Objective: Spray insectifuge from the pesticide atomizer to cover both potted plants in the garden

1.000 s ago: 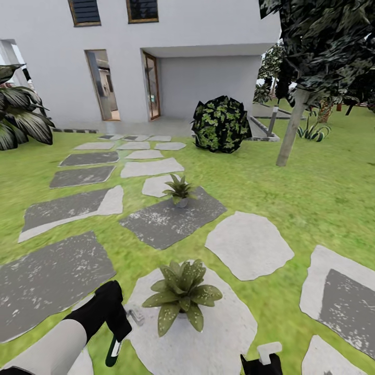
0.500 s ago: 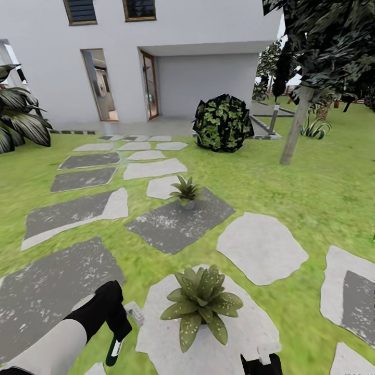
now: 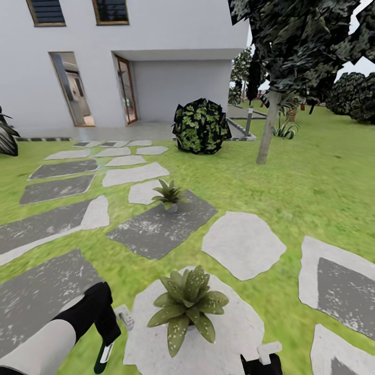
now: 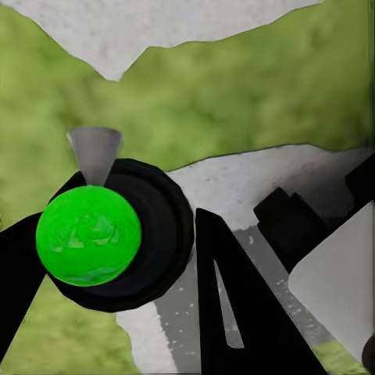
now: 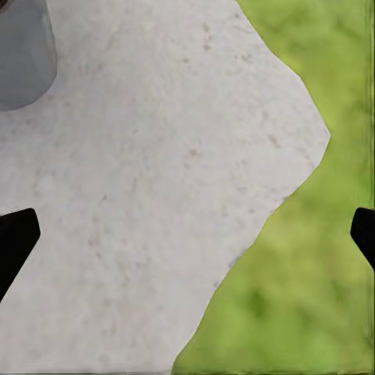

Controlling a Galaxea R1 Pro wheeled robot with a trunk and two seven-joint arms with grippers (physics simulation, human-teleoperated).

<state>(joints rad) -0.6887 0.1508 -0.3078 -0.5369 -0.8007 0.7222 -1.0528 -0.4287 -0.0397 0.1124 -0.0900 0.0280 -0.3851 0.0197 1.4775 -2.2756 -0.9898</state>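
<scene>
My left gripper (image 3: 107,327) is shut on the pesticide atomizer (image 3: 102,358). Its dark green body hangs down. The near potted plant (image 3: 186,306) stands on a pale stepping stone (image 3: 234,333) just right of the gripper. The second potted plant (image 3: 167,195) sits farther off on a dark slab. In the left wrist view the atomizer (image 4: 88,234) shows end-on as a green disc between the black fingers (image 4: 234,320). My right gripper (image 5: 187,238) is open over the pale stone, with the grey pot (image 5: 23,47) nearby.
Grey and pale stepping stones (image 3: 242,242) cross the lawn toward the white house (image 3: 172,31). A round dark bush (image 3: 200,126) and a tree trunk (image 3: 266,127) stand behind the far plant. Open grass (image 3: 323,187) lies to the right.
The whole picture has shifted sideways, so the camera has turned. The left gripper still holds the atomizer beside the near plant and sits slightly lower in the picture.
</scene>
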